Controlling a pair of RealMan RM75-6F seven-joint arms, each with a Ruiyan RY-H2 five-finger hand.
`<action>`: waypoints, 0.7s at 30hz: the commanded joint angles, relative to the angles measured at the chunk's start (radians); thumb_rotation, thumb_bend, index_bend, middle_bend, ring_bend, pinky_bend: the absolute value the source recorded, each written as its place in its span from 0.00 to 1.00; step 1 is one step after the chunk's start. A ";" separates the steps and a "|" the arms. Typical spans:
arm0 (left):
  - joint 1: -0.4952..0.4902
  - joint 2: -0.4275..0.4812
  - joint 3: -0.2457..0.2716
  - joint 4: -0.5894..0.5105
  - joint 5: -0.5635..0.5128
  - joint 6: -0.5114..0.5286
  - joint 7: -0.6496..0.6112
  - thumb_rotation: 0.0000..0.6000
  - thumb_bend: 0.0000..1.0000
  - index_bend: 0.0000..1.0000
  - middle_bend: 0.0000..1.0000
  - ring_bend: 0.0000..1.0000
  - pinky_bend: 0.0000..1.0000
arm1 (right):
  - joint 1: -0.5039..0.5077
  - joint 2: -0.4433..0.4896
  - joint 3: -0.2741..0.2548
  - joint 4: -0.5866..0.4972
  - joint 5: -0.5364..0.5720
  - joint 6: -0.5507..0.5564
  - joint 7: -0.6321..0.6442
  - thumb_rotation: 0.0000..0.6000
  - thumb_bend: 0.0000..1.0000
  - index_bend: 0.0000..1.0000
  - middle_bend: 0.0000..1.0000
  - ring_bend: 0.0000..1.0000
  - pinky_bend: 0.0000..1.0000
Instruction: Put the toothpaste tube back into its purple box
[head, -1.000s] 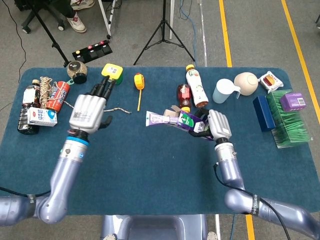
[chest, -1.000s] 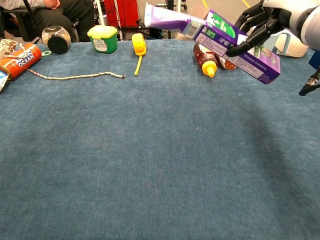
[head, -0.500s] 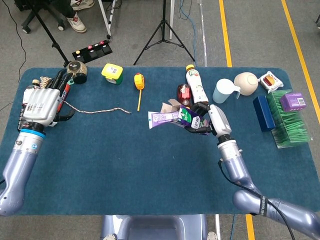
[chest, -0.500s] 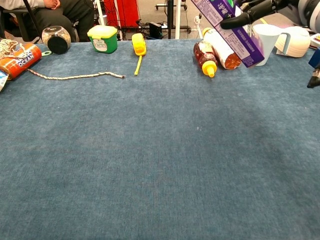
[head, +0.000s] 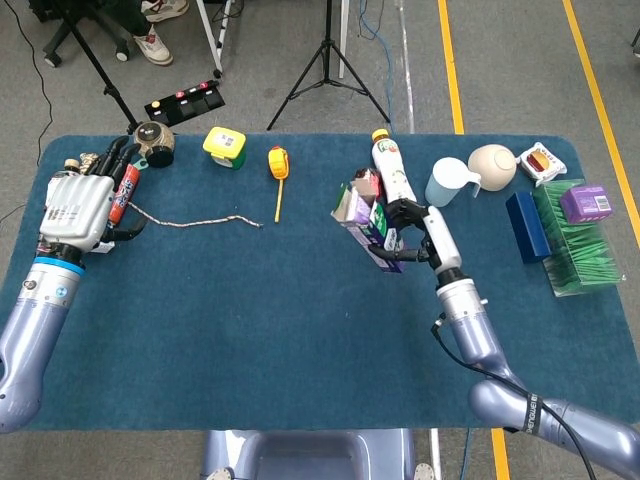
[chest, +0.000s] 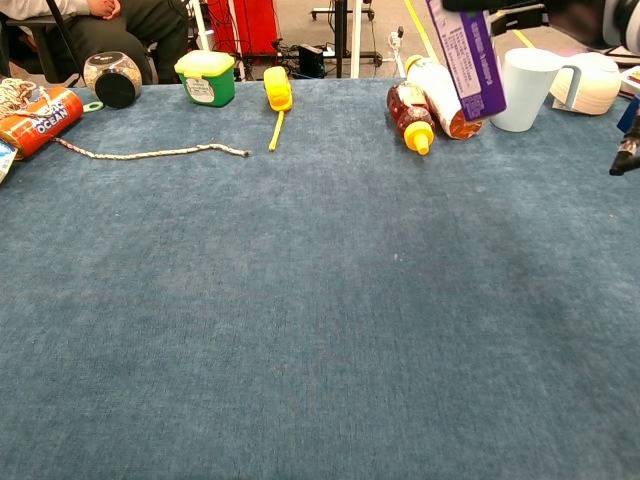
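Currently the purple box (head: 366, 229) is gripped by the right hand (head: 418, 232) and held above the bench (head: 300, 320), tipped nearly upright, open flaps at the top. In the chest view only the box's lower part (chest: 466, 55) is seen, hanging over the bottles. The toothpaste tube cannot be made out; whether it is inside the box cannot be told. The left hand (head: 78, 207) is seen over the far left bench edge, fingers extended and slightly apart, nothing held, above the red can (chest: 38, 115) and a dark bottle (head: 52, 240). A rope (head: 190, 220) is laid across the bench beside it. A white bottle (head: 392, 177) and a red bottle (chest: 411, 112) are lying just behind the box. A pale blue cup (head: 446, 181) is placed to the right.
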 joint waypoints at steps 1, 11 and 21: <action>0.000 0.001 0.000 0.000 -0.001 -0.001 -0.002 1.00 0.28 0.00 0.00 0.13 0.46 | -0.009 0.014 0.023 -0.005 0.056 -0.034 0.050 1.00 0.38 0.56 0.69 0.61 0.74; -0.007 0.001 0.000 -0.005 -0.006 0.002 -0.001 1.00 0.28 0.00 0.00 0.13 0.46 | -0.006 0.035 0.007 0.033 0.089 -0.070 0.039 1.00 0.39 0.56 0.69 0.61 0.74; -0.001 -0.003 0.019 -0.001 -0.002 0.006 0.007 1.00 0.28 0.00 0.00 0.13 0.46 | 0.062 0.034 -0.204 0.138 -0.088 -0.021 -0.421 1.00 0.39 0.56 0.69 0.61 0.74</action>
